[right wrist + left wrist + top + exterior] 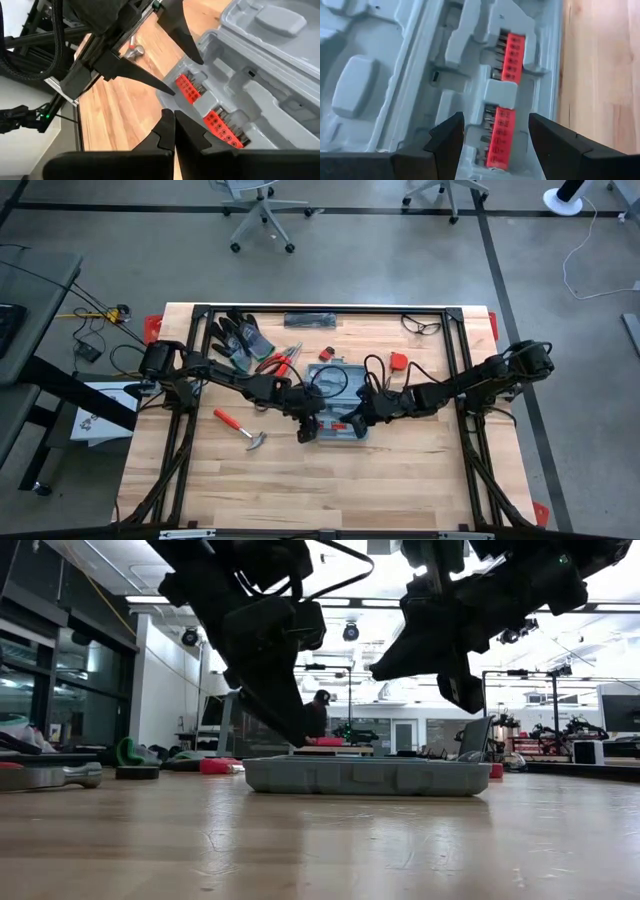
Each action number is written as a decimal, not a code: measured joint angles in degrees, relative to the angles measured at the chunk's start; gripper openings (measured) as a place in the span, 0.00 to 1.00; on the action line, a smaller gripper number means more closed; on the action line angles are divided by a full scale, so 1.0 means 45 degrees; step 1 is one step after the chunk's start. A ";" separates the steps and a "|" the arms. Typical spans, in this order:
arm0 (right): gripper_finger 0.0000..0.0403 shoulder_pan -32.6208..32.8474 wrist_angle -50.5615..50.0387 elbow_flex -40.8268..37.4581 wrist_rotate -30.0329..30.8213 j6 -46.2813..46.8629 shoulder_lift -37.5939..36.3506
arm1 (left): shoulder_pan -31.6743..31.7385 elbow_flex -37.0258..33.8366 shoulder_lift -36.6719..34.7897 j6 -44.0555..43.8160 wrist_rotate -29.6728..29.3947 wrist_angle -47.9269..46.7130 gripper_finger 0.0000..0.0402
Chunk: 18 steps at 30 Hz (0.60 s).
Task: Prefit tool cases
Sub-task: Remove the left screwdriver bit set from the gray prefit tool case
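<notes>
Tool case (338,405) lies open, flat on surface (400,480) centre; hard moulded plastic, light, stiff, likely slippery; best gripped at rim wall. Left tool (495,145) spread wide above red bit strips (512,57), holding nothing. Right tool (174,131) closed, empty, above case

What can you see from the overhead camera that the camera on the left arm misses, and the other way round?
Only overhead: the red-handled hammer, dark gloves, pliers, the whole table and the shut right pincer. Only the left wrist: the moulded recesses and two red bit holders seated inside, close up. Both show the open blue-grey tool case and the open left pincer over it.
</notes>
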 joint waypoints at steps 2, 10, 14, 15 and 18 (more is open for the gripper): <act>0.00 0.0016 -0.0091 0.0000 -0.0004 -0.0010 0.0000 | -0.0004 0.0000 0.0000 0.0065 0.0022 -0.0100 0.53; 0.00 -0.0008 -0.0167 0.0000 0.0147 -0.0265 0.0001 | -0.0026 0.0000 0.0000 0.0080 0.0342 -0.0110 0.53; 0.00 -0.0116 -0.0161 0.0000 0.0121 -0.0286 0.0001 | 0.0020 0.0000 0.0000 0.0067 0.0344 -0.0110 0.53; 0.00 -0.0120 -0.0162 0.0000 0.0108 -0.0284 0.0001 | 0.0022 0.0000 0.0000 0.0067 0.0333 -0.0110 0.53; 0.00 -0.0120 -0.0163 0.0000 0.0098 -0.0289 0.0001 | 0.0035 0.0000 0.0000 0.0062 0.0239 -0.0105 0.53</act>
